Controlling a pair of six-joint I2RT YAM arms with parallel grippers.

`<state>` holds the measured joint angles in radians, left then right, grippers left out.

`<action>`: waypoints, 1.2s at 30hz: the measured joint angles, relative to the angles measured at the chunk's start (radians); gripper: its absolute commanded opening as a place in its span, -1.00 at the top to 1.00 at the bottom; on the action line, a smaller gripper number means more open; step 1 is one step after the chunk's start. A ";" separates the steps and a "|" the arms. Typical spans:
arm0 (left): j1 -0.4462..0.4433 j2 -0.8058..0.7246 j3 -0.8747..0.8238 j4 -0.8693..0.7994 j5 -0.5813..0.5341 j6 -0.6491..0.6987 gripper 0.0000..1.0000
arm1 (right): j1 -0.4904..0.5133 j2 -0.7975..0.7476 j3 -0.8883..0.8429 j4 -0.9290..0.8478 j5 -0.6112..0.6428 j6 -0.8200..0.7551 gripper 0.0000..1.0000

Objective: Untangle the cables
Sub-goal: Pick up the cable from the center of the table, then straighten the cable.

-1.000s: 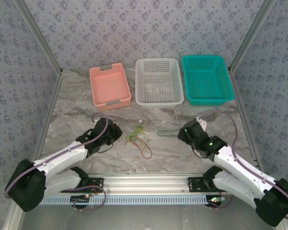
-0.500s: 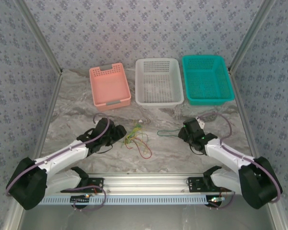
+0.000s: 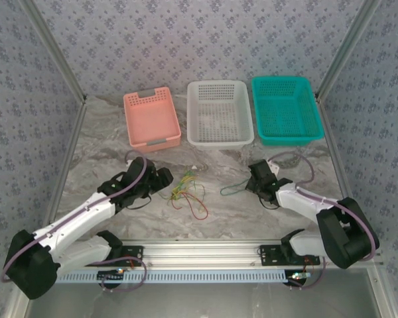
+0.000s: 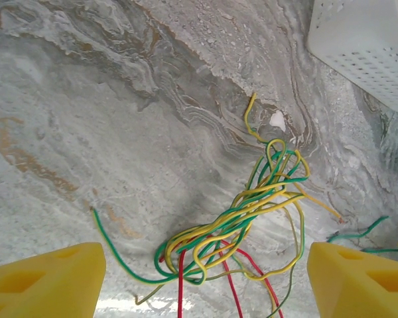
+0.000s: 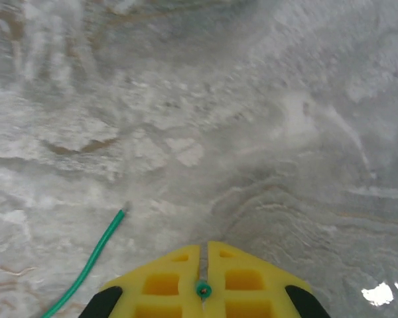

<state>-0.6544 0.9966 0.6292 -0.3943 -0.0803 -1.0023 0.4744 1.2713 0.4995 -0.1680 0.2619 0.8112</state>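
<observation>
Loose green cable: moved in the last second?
Yes. The green cable swung its free end toward the near side, away from the white basket; the shut right hand grips its other end.

Marbled table bears pink basket, white basket, teal basket, tangled cables, and a separate green strand.

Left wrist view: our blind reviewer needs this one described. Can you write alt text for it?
A loose tangle of yellow, green and red cables lies on a grey marbled table, between the yellow tips of the wide-open left claw. A corner of a white perforated basket shows at top right.
</observation>
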 measured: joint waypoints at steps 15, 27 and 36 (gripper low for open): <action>-0.174 0.234 0.436 -0.019 0.181 0.317 -0.13 | 0.139 -0.252 0.198 -0.106 -0.110 -0.325 1.00; -0.197 0.536 0.618 -0.080 0.279 0.544 -0.09 | 0.220 -0.208 0.285 -0.106 -0.237 -0.446 1.00; -0.199 0.551 0.601 -0.047 0.283 0.544 0.06 | 0.232 -0.205 0.285 -0.105 -0.255 -0.446 1.00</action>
<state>-0.8532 1.5475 1.2304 -0.4408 0.2031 -0.4587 0.7059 1.0660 0.7845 -0.2733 0.0067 0.3649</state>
